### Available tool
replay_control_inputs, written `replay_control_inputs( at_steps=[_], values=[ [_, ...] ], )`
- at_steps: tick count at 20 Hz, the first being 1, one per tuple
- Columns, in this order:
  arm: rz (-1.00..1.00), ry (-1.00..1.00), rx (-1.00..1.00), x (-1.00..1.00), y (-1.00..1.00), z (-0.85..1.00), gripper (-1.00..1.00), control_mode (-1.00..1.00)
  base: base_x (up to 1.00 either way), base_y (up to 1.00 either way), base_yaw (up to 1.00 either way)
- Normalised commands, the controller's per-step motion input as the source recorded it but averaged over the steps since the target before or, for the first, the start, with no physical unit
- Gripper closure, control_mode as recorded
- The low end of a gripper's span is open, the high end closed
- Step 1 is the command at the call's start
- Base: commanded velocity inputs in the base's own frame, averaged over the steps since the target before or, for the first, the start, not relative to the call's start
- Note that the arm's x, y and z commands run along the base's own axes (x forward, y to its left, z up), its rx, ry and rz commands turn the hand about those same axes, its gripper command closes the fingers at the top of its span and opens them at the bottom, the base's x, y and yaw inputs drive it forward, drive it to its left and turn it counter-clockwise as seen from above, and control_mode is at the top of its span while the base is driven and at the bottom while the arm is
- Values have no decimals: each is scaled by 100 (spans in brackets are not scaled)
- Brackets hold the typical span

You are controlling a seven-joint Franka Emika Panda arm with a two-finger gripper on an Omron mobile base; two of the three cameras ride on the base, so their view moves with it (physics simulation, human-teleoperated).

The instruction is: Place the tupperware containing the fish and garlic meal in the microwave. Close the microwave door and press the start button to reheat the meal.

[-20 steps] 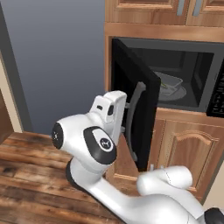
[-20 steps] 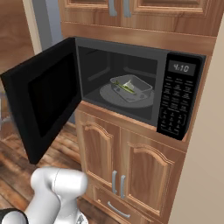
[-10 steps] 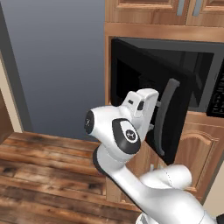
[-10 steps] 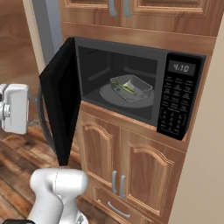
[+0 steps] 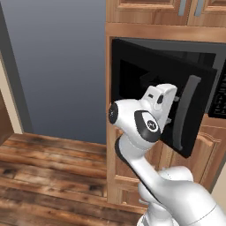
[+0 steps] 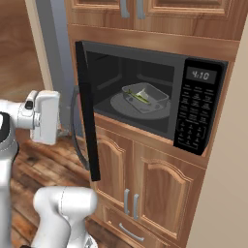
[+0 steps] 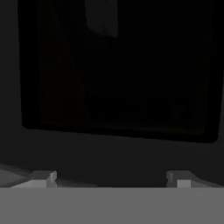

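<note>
The tupperware [image 6: 145, 96] sits on the round turntable [image 6: 130, 104] inside the microwave [image 6: 160, 104], near the middle of the cavity. It is a shallow translucent grey tub, and through its walls I can make out the fish and garlic meal [image 6: 141, 95] as green and pale bits lying in it.

The microwave is framed by brown wooden cabinets [image 6: 145, 179], with arched cabinet doors below it and more doors above. On the microwave's right side is the black control panel [image 6: 196, 109] with a lit clock display at its top. To the microwave's left is a plain grey-blue wall [image 5: 57, 66], and wooden floor [image 5: 44, 172] runs below it.

The microwave door [image 5: 163, 97] is partly open, hinged at the microwave's left edge and swung out in front of the cavity; from the right base view it appears nearly edge-on. Its curved grey handle [image 5: 184, 110] runs vertically on the outer face.

The pincer [image 7: 112, 177] is spread wide and holds nothing. Its fingertips [image 7: 43, 178] point at the door's dark glass window from close by; whether they touch it I cannot tell. The white hand [image 6: 46, 116] is on the door's outer side, just beside the handle.
</note>
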Motion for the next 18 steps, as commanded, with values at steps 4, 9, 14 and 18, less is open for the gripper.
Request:
replay_control_inputs(
  at_steps=[4,9,14,18],
  values=[
    [0,0,0,81,-17,0,-100,-100,0,0,0],
    [0,0,0,86,-17,0,-100,-100,0,0,0],
    [0,-1,0,88,-27,0,-100,-100,0,0,0],
    [0,-2,0,82,-29,0,-100,-100,0,0,0]
  ],
)
